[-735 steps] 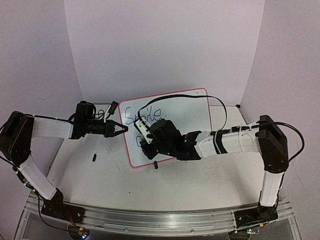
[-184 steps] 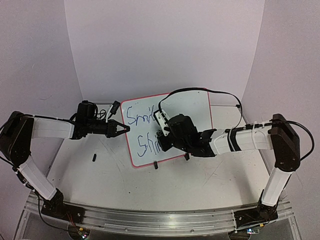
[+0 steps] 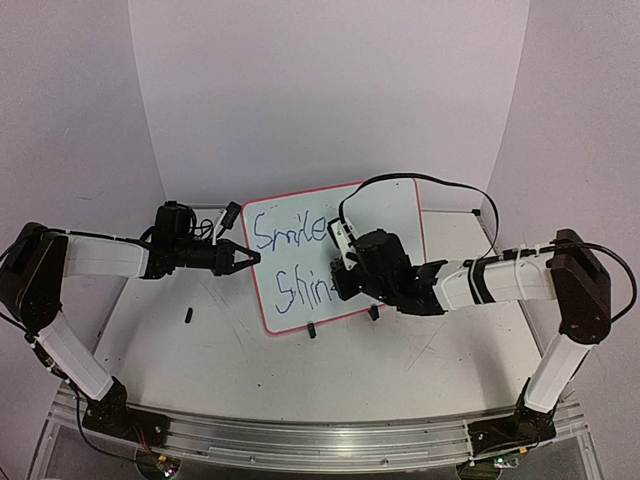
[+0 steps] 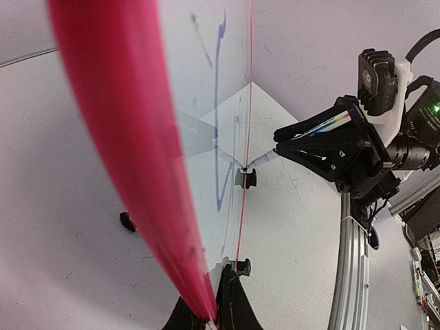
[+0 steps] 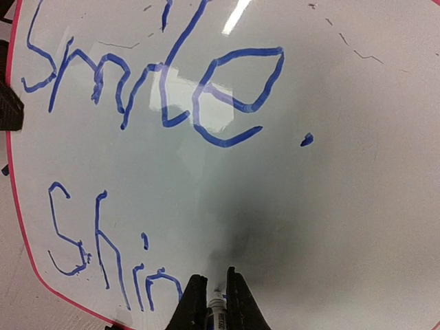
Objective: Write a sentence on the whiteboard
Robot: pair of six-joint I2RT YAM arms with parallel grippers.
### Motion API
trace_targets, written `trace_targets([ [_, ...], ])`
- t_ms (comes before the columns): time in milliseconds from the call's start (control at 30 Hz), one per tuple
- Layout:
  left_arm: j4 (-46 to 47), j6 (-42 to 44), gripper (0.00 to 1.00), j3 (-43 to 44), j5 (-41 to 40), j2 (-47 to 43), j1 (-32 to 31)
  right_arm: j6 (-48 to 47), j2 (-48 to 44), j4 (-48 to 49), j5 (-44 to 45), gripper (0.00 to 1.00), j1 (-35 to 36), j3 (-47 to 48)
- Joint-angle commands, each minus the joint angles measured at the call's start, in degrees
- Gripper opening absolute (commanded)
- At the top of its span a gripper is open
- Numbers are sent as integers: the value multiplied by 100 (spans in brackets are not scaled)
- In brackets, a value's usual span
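The whiteboard (image 3: 385, 215) stands tilted on the table, white with a thin red-pink frame. Blue writing reads "Smile" (image 5: 158, 89) in the upper row and "Shin" (image 5: 103, 254) in the lower one. My left gripper (image 3: 250, 258) is shut on the board's left frame edge; in the left wrist view that edge (image 4: 130, 158) is a blurred red band running into the jaws (image 4: 213, 302). My right gripper (image 3: 342, 285) is shut on a blue marker (image 5: 217, 313), whose tip touches the board just right of "Shin". The right gripper (image 4: 344, 137) also shows beyond the board.
Two black clip feet (image 3: 312, 330) (image 3: 374, 313) hold the board's lower edge. A small loose black piece (image 3: 188, 317) lies on the table left of the board. The right arm's cable (image 3: 420, 180) loops over the board's top. A metal rail (image 3: 320, 440) runs along the near edge.
The lower row has grown into "Shin" and the upper row now reads "Smile". My right gripper with the marker has moved right along the lower row. The left gripper has kept its hold.
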Motion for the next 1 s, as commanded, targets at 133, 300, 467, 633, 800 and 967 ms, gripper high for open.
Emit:
trace_targets([
  [133,-641,637,0,-112,-1149,244,-60,196,107,199,-76,0,54,-70],
  [300,-641,637,0,-104,-1142,247,-61,243,65,196,-51,0,72,-168],
  [467,-642,637,0,-108,-1142,247,-60,277,46,196,-28,0,80,-237],
  [633,-642,637,0,-103,-1143,258,-62,325,44,196,-66,0,76,-298],
  [800,-638,637,0,-110,-1151,256,-64,343,54,196,5,0,74,-342],
  [967,-637,637,0,-106,-1148,256,-59,409,72,203,13,0,77,-409],
])
